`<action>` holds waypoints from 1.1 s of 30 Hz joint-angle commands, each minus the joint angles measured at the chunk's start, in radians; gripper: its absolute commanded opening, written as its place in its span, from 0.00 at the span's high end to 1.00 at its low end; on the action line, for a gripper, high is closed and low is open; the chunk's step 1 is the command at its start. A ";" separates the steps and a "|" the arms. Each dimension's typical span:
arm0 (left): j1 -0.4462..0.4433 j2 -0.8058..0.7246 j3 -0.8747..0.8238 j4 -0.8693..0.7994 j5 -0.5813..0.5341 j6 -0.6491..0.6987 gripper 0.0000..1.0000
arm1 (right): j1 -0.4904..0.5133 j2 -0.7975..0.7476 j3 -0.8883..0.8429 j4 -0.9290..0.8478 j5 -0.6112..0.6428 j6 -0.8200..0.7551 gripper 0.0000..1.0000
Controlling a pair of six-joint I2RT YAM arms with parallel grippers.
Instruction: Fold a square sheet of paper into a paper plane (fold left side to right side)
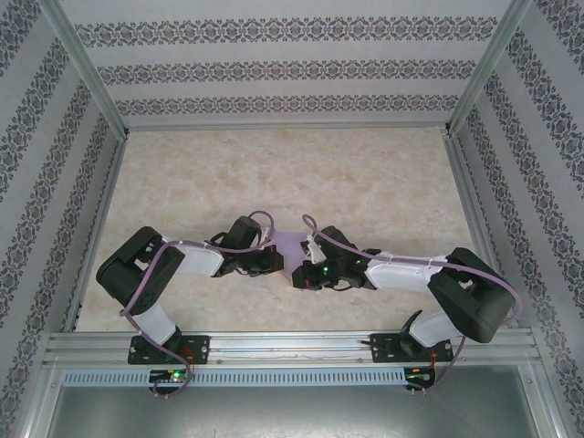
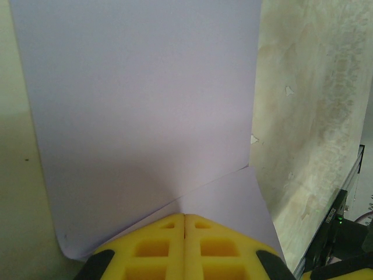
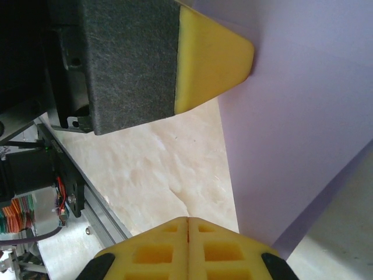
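Lavender paper (image 1: 294,245) lay at the near middle of the tabletop (image 1: 274,173), one layer folded over. The left claw (image 2: 185,217), shut, met the fold's corner, likely pinning it. The right claw (image 3: 187,220), also shut, sat beside the paper's edge; whether it gripped was unclear.

Square sheet of paper (image 1: 294,246) between left claw (image 2: 185,217) and right claw (image 3: 187,220) (table's (image 1: 365,182) near half)

A cream, marble-patterned desk (image 1: 365,182) lies under soft, even light. Wallpapered walls (image 1: 292,68) with bands of dark floral pattern on white enclose it on three sides, framed by aluminium posts (image 1: 84,64). A metal rail (image 1: 292,345) runs along the near edge.
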 commanded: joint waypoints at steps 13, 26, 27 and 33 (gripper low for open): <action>-0.013 0.065 -0.005 -0.058 -0.068 0.025 0.96 | 0.036 0.073 -0.038 0.067 0.023 0.058 0.96; -0.013 0.075 -0.003 -0.053 -0.070 0.025 0.97 | 0.048 0.106 -0.060 0.100 0.024 0.077 0.98; -0.012 0.075 -0.003 -0.054 -0.070 0.024 0.96 | 0.051 0.107 -0.062 0.102 0.022 0.079 0.98; -0.014 0.074 -0.005 -0.055 -0.071 0.023 0.96 | 0.060 0.077 -0.064 0.104 0.022 0.089 0.99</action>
